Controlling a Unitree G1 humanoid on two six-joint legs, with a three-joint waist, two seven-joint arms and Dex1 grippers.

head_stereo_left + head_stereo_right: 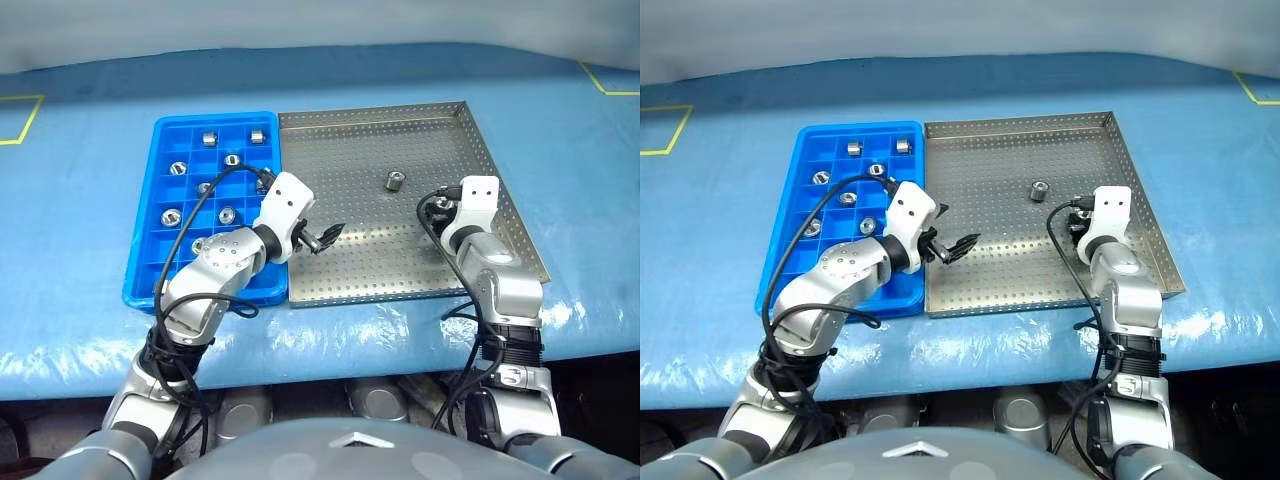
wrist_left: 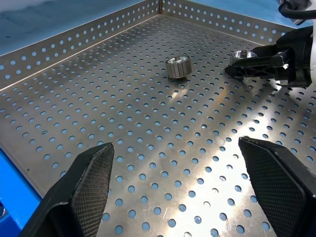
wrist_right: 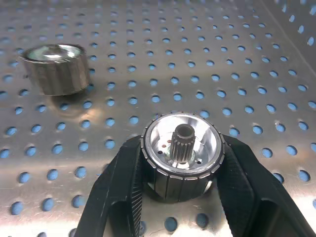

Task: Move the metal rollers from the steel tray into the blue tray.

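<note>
Right gripper clamped on one of the metal rollers, black fingers pressed against both sides of it, toothed hub facing up. Sits low and centre in the right wrist view, just above the perforated floor of the steel tray. Same grip visible from the left wrist view in the upper right corner, roller pinched at the fingertips.

Second loose roller standing on the tray floor, a bit above centre in the left eye view, near the gripped one but not touching. Shows up again upper left in the right wrist view.

Left gripper spread wide with nothing between the fingers, hovering over the lower left part of the steel tray, right next to the edge where it meets the blue tray. In the left eye view, about mid-frame, left of centre.

Blue tray butted up against the left side of the steel tray, left of centre in the frame. Several rollers already in its compartments, e.g. one near the top row, spread one per square, a few partly hidden behind the left arm and its cable.
</note>
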